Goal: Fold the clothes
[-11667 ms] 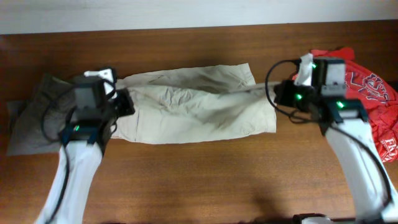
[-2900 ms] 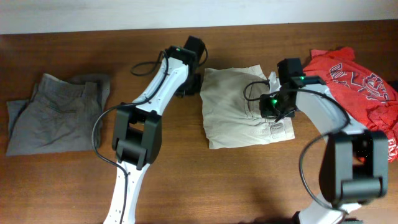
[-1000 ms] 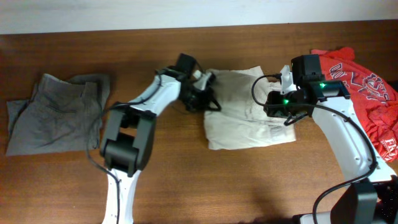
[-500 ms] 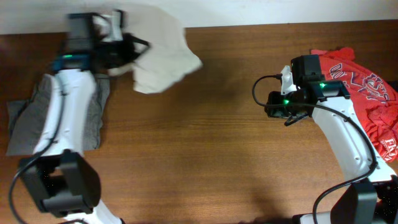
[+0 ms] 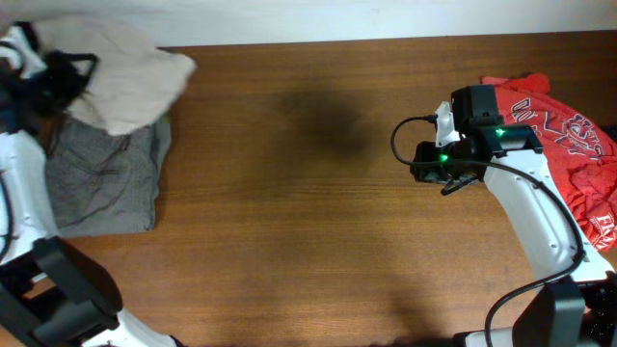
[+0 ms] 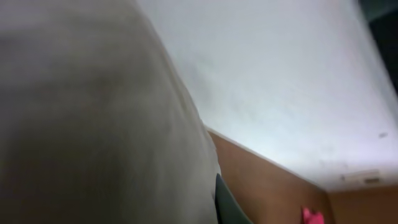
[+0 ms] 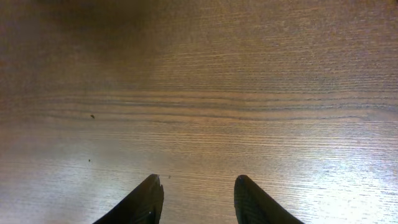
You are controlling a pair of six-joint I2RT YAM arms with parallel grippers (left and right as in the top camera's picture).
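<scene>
1. Beige shorts, seen folded at the middle of the table a moment ago, are now carried bunched to the far left corner, partly above the grey shorts.
2. They are pinched by the left gripper, which is pressed nearly together on the cloth.
3. The right gripper is held spread and empty over the table, lower than before.
4. The fold is judged done; only the setting down on the pile appears to be left.

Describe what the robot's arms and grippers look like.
White links with black joint housings form the left arm and right arm. Green lights and a looping black cable mark the right wrist; the right gripper has black tapered fingers.
</scene>
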